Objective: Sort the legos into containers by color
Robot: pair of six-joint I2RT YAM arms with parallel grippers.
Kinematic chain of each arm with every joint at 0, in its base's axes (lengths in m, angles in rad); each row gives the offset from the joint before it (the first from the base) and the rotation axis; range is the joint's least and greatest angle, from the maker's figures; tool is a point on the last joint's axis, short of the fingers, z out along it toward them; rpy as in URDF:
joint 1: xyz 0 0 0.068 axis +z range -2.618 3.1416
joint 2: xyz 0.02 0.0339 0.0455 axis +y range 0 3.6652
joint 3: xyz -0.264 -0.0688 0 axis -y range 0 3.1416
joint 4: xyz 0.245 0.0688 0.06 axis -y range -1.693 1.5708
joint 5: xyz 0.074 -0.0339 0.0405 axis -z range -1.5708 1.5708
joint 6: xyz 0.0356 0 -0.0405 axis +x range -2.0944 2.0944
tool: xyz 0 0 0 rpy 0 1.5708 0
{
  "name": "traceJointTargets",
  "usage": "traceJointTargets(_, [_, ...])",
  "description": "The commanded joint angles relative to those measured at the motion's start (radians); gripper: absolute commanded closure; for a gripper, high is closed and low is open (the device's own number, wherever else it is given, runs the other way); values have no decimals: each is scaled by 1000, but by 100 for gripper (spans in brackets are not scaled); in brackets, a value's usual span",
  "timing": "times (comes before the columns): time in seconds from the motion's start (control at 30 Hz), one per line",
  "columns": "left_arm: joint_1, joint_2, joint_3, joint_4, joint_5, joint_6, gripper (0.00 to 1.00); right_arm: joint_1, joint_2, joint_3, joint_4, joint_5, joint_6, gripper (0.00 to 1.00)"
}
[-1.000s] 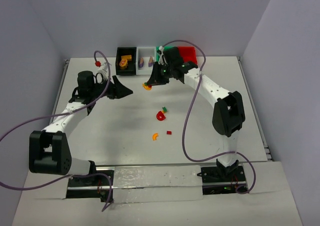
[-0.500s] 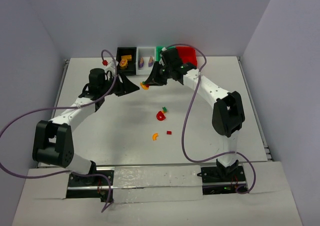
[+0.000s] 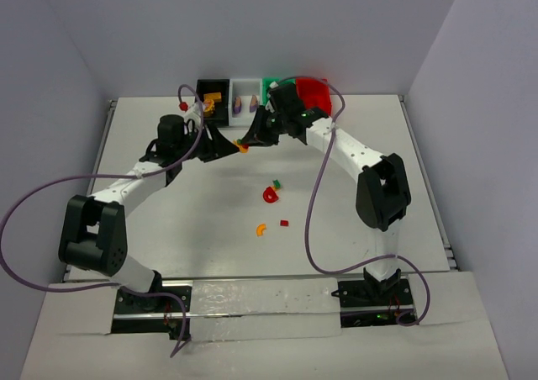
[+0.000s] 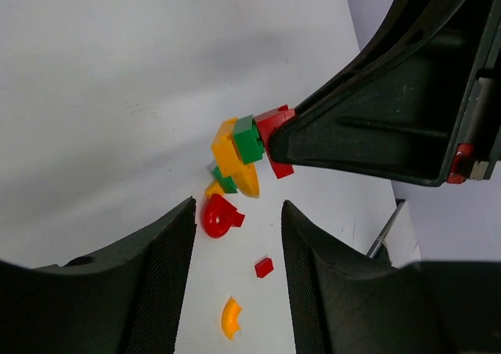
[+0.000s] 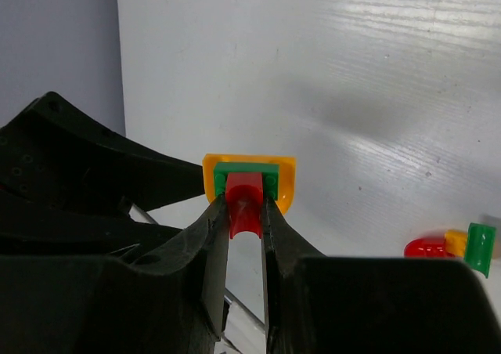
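Right now the right tool (image 5: 244, 207) is clamped tight on the red end of a stack of legos (image 5: 249, 175), red, green and orange-yellow, held above the tabletop (image 3: 193, 229) just in front of the containers (image 3: 246, 94). The left tool (image 4: 237, 211) stands half open and empty, its fingers facing the stack at close range.

4 containers (image 3: 246, 81) side by side in a row at far edge of desk (image 3: 168, 229), about at centre. Legos (image 3: 208, 104) in leftmost one, more in 2nd from left. Just in front of row: lego stack (image 3: 243, 146) pinched in R hand (image 3: 249, 140), off the desk; L hand (image 3: 230, 146) just left of it. Mid-desk, nearer: small lego cluster (image 3: 271, 194). Nearer again: curved piece (image 3: 261, 229) w/ tiny brick (image 3: 284, 224) just right of it, apart.
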Motion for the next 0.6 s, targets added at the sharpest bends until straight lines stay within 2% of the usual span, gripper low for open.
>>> traceJointTargets(0.0, [-6, 2, 55, 39, -35, -1, 47, 24, -82, -24, 44, 19, -16, 100])
traceJointTargets(0.57, [-18, 13, 43, 37, -43, 0, 56, 33, -91, -26, 55, 13, -6, 100])
